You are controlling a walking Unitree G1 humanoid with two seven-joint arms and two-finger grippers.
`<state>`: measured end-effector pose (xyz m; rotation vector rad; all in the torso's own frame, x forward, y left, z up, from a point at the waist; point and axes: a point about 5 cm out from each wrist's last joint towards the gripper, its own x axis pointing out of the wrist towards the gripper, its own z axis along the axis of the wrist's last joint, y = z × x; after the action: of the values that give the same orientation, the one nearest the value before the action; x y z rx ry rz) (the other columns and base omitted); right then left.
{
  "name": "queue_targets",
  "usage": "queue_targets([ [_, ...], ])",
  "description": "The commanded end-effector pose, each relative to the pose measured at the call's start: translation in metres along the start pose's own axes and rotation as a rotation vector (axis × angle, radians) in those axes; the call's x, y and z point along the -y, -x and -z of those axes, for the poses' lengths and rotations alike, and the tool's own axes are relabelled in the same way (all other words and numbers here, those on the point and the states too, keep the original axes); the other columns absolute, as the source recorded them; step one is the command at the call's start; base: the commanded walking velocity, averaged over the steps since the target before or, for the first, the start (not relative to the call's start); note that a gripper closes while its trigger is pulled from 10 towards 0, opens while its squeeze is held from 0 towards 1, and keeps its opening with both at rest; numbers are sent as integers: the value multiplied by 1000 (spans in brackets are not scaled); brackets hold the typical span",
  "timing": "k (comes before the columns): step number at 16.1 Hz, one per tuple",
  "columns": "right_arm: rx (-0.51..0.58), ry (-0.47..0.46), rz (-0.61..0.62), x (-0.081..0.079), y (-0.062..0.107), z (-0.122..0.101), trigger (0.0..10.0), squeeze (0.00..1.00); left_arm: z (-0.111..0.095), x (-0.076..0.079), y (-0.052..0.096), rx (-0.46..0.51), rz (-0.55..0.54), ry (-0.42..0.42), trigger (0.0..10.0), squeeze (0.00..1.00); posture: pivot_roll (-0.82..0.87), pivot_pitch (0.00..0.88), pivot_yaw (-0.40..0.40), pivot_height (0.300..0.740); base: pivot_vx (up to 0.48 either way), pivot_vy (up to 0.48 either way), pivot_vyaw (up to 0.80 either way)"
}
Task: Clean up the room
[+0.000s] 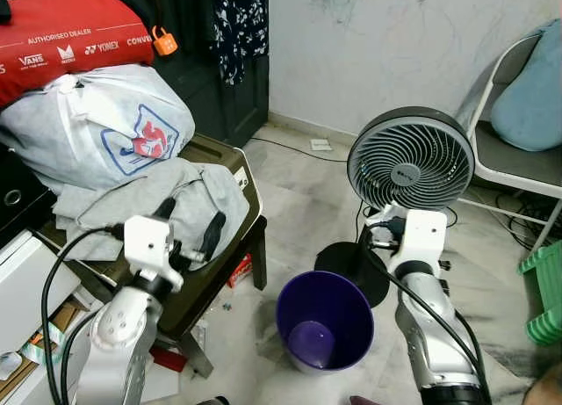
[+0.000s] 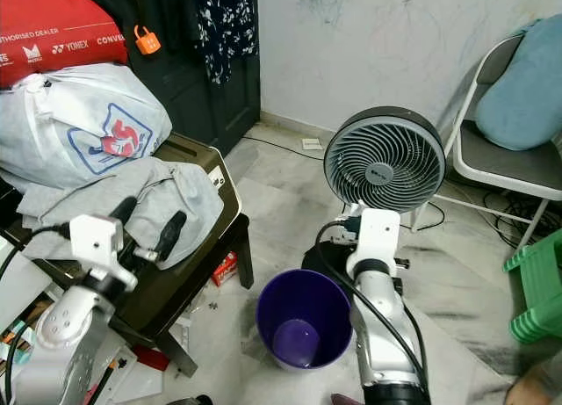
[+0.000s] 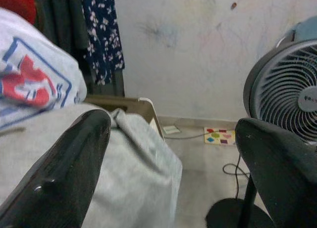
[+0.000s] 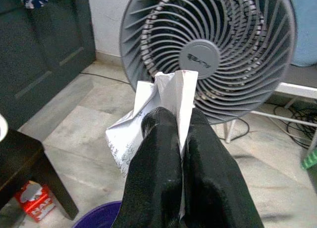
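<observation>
Paper (image 4: 158, 107), a crumpled white scrap with print on it, is pinched between the two black fingers of my right end effector (image 4: 171, 119), which is closed on it and held up in front of the grey fan (image 1: 410, 162), with the rim of the purple bin (image 1: 325, 319) just below and toward the robot's left. As I judge it, the step in hand is dropping this scrap into the bin, so I want to bring the right arm over the bin's mouth, well inside the rim, before letting go; light paper can drift, so I would lower it close to the opening and keep it off the fan and its cord. My left end effector (image 3: 168, 154) hangs with its fingers spread wide apart, holding nothing, over the grey cloth (image 1: 167, 194) that lies on the brown desk (image 1: 230, 247) beside a white plastic bag (image 1: 97, 124).
</observation>
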<state>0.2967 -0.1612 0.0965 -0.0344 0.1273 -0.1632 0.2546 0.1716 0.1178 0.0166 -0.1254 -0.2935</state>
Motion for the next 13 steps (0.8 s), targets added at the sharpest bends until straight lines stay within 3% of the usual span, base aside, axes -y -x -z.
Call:
queue_targets([
  [1,4,-2,-5,-4,-1,-1,10000,0,-2,-1,6,1,25,-16,10000,0,2,52,-3,740,0,0,0],
  [3,-68,43,-10,-11,-3,14,10000,0,0,2,19,-32,110,-51,10000,0,32,65,-4,740,0,0,0],
  [5,-113,55,11,-13,-7,22,10000,0,0,-4,44,-99,182,-85,10000,0,79,105,-11,740,0,0,0],
  [7,-131,77,62,-8,-8,26,10000,0,-4,-8,65,-147,230,-113,10000,0,119,159,40,740,0,0,0],
  [11,-119,46,198,6,-15,25,10000,0,-15,-16,67,-173,243,-131,10000,0,125,230,80,740,0,0,0],
  [13,-165,28,282,11,-15,31,10000,0,-19,-8,66,-187,288,-111,10000,0,132,260,95,740,0,0,0],
])
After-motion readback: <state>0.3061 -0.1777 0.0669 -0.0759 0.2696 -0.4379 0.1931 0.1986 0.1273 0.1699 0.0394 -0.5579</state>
